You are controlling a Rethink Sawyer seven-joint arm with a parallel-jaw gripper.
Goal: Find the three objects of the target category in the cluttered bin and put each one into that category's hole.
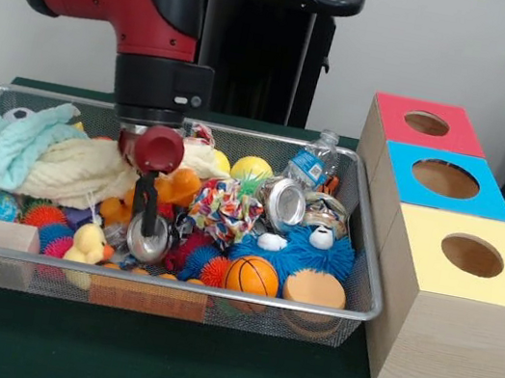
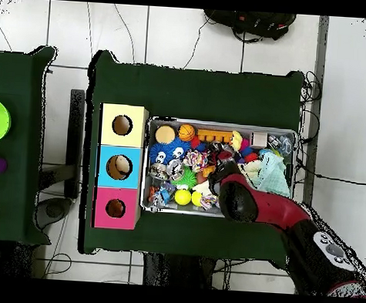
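The wire mesh bin [image 1: 215, 291] is full of toys; it also shows in the overhead view [image 2: 218, 124]. A yellow duck [image 1: 88, 243] sits near the front left, and it shows in the overhead view [image 2: 235, 138]. Two more orange-tinted ducks lie by the arm, one [image 1: 179, 186] half hidden behind it and one [image 1: 114, 212] to its left. My gripper [image 1: 146, 232] hangs low inside the bin just right of the yellow duck, over a shiny silver round thing. In the overhead view the arm [image 2: 249, 199] covers it. The red-topped box's hole [image 1: 427, 123] [image 2: 115, 208] is empty.
The blue-topped box [image 1: 445, 179] and the yellow-topped box [image 1: 472, 255] stand beside the red one. The bin also holds a basketball [image 1: 252, 274], a yellow ball [image 1: 252, 168], a water bottle [image 1: 313, 163], a blue furry toy [image 1: 305, 249], cloths [image 1: 33, 155] and a wooden block [image 1: 9, 237].
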